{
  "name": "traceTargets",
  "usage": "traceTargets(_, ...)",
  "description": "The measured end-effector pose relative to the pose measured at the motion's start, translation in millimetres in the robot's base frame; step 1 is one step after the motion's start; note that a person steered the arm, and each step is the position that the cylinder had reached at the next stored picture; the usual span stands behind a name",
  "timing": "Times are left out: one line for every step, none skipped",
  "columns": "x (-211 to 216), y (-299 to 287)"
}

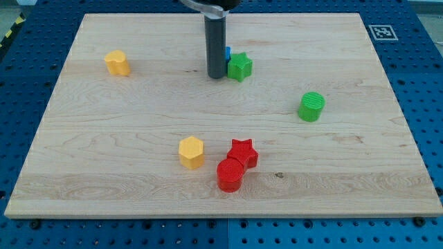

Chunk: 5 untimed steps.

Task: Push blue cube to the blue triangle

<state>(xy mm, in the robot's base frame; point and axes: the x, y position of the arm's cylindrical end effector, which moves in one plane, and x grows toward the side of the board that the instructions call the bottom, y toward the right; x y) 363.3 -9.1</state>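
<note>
Wooden board [104,138] on a blue perforated table [21,69], viewed from one camera. Contents logged from the view's left to the view's right.

Far left, toward the view's top: yellow block [118,62], shape roughly pentagonal or heart-like, not firmly made out; well apart from all others.

Lower centre-left: yellow hexagonal block [192,152], near but not touching the red pair.

Centre, toward the view's top: dark rod descending from an arm cut off at the view's top edge. My tip [217,76] planted on the board, just left of the green star [240,66]; contact between them cannot be confirmed. No fingers on this rig, so nothing to report as released, clenched or grasping.

Behind the rod: small blue sliver [227,52], squeezed between rod and green star. Mostly hidden; shape not readable, so cube or triangle cannot be told. No other blue block visible anywhere on the board.

Lower centre: red cylinder [230,175] touching the red star [243,152], star toward the view's top right of it.

Right: green cylinder [311,106], upright, well apart from the rest.

Top right corner, off the board: printed marker tag [381,32].
</note>
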Motion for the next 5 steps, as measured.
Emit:
traceTargets(-2.2,2.7)
traceTargets(-18.4,3.3)
traceTargets(-38.4,4.3)
traceTargets(-58.0,4.9)
traceTargets(-72.0,6.9)
